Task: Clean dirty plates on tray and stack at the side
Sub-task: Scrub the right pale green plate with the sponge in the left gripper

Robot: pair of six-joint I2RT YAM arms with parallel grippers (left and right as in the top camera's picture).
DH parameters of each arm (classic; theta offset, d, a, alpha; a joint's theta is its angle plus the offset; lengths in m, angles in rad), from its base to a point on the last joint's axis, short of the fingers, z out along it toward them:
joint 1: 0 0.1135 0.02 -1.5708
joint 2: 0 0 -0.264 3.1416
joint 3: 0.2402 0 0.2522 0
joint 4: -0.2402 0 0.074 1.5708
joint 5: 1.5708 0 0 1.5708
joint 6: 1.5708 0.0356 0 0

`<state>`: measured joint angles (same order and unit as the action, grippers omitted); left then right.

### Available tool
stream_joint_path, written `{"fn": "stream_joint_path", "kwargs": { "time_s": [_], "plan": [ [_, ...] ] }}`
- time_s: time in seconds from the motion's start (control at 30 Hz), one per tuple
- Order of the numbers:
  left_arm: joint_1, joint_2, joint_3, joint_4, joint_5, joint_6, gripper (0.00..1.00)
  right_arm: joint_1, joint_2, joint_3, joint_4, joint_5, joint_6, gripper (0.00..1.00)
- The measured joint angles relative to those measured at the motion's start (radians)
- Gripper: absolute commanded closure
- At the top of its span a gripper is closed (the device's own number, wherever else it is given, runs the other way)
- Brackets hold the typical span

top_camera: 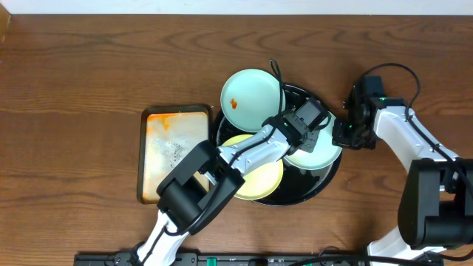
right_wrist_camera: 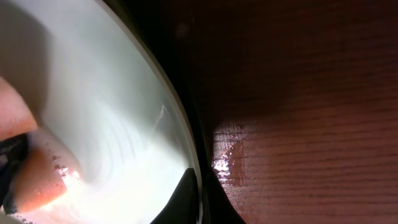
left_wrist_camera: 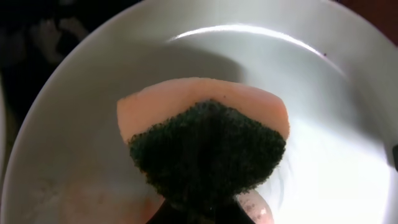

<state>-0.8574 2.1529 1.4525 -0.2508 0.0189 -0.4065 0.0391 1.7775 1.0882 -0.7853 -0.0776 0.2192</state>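
- My left gripper [top_camera: 310, 137] was clamped tight on an orange-and-green sponge [left_wrist_camera: 205, 143], which pressed on the mint plate [left_wrist_camera: 323, 93] right beneath it.
- My right gripper [top_camera: 340, 137] was closed at that plate's outer rim; I could not tell whether it pinched the rim.
- That plate lay in the black tray [top_camera: 310, 191].
- The yellow plate [top_camera: 259, 181] sat under my left forearm.
- The smeared mint plate [top_camera: 251, 97] lay beyond my left gripper, to its left.
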Motion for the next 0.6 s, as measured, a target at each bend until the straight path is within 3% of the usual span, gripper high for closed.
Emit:
{"fn": "stream_joint_path", "kwargs": {
  "time_s": [0.6],
  "plan": [
    [0.116, 0.006, 0.080, -0.279, 0.035, -0.068, 0.93, 0.005, 0.000, 0.001, -0.008, -0.013, 0.008, 0.99]
  ]
}}
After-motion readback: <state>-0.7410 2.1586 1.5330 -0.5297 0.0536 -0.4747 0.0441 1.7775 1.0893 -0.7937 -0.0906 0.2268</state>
